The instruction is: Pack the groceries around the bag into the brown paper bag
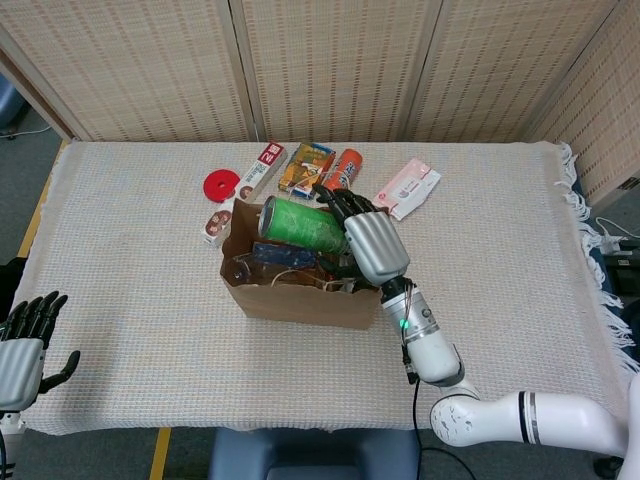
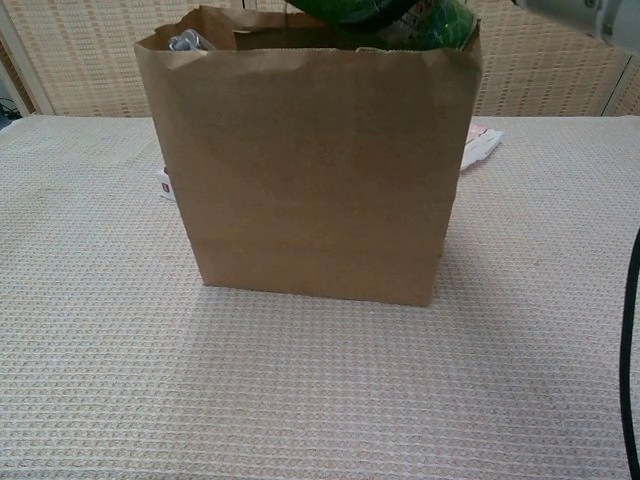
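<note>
The brown paper bag stands open in the middle of the table, with several items inside. My right hand holds a green can lying on its side at the bag's mouth, towards the back rim. Behind the bag lie a red disc, a white and red box, a yellow box, an orange can and a pink packet. A small box lies at the bag's left. My left hand hangs open off the table's front left corner.
Woven screens stand behind the table. The table's right edge has a fringe. A white packet shows past the bag's right side in the chest view.
</note>
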Robot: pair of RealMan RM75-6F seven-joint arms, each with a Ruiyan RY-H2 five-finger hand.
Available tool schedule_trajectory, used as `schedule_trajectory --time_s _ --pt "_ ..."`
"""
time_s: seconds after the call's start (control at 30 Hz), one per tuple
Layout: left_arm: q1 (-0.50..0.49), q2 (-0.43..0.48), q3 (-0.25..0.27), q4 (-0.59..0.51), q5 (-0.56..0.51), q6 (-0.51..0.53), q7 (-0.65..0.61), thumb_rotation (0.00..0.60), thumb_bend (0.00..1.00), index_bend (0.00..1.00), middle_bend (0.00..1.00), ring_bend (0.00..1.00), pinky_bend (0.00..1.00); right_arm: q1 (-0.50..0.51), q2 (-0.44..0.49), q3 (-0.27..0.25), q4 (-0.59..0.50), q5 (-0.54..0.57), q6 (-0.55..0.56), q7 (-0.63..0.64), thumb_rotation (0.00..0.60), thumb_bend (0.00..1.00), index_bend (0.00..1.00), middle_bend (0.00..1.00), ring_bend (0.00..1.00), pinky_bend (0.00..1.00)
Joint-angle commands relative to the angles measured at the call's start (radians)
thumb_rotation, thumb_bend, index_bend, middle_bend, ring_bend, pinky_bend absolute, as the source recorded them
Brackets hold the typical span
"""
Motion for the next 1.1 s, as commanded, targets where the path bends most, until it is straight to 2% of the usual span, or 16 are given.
schedule_trajectory --time_s 0.03,0.17,0.27,0.37,0.5,0.63,0.8,0.93,1.0,1.1 --pt "0.0 0.0 0.0 0.0 0.0 0.0 0.0 0.6 0.35 0.0 0.0 0.0 0.0 0.004 0.006 0.0 -0.016 -0.008 0.016 -0.004 0.6 0.1 0.0 0.12 0.04 0.1" --pt "0.0 0.0 0.0 0.001 0.0 0.0 0.0 0.6 0.35 0.0 0.0 0.0 0.0 -0.015 0.041 0.0 -0.069 -0.032 0.042 0.009 0.6 0.1 0.0 0.12 0.04 0.1" --pt "0.0 0.0 0.0 0.001 0.0 0.0 -0.001 0.6 0.35 0.0 0.0 0.0 0.0 -0.064 0.109 -0.029 -0.136 -0.096 0.076 0.01 0.6 0.1 0.0 0.12 0.04 0.1" --pt "0.0 0.0 0.001 0.001 0.0 0.0 0.0 0.6 0.35 0.0 0.0 0.0 0.0 -0.153 0.202 -0.1 -0.199 -0.217 0.133 0.015 0.6 0.1 0.0 0.12 0.04 0.09" --pt "0.001 -0.001 0.001 0.001 0.002 0.003 0.004 0.6 0.35 0.0 0.0 0.0 0.0 -0.32 0.33 -0.25 -0.207 -0.426 0.242 0.052 0.6 0.1 0.0 0.12 0.04 0.08" --pt "0.002 -0.003 0.001 0.0 0.002 0.005 0.01 0.6 0.35 0.0 0.0 0.0 0.0 -0.468 0.395 -0.392 -0.106 -0.56 0.338 0.095 0.6 0.1 0.0 0.12 0.04 0.06" --pt "0.002 -0.004 -0.001 -0.002 -0.002 0.005 0.019 0.6 0.35 0.0 0.0 0.0 0.0 -0.615 0.377 -0.506 0.043 -0.602 0.418 0.148 0.6 0.1 0.0 0.07 0.0 0.01" --pt "0.003 -0.007 -0.002 -0.002 -0.005 0.008 0.027 0.6 0.35 0.0 0.0 0.0 0.0 -0.691 0.312 -0.547 0.184 -0.627 0.46 0.172 0.6 0.1 0.0 0.04 0.0 0.0" --pt "0.003 -0.007 -0.002 -0.003 -0.004 0.008 0.028 0.6 0.35 0.0 0.0 0.0 0.0 -0.712 0.273 -0.545 0.279 -0.637 0.475 0.158 0.6 0.1 0.0 0.03 0.0 0.0" --pt "0.003 -0.006 -0.002 -0.004 -0.003 0.007 0.026 0.6 0.35 0.0 0.0 0.0 0.0 -0.72 0.243 -0.528 0.336 -0.634 0.471 0.148 0.6 0.1 0.0 0.03 0.0 0.0"
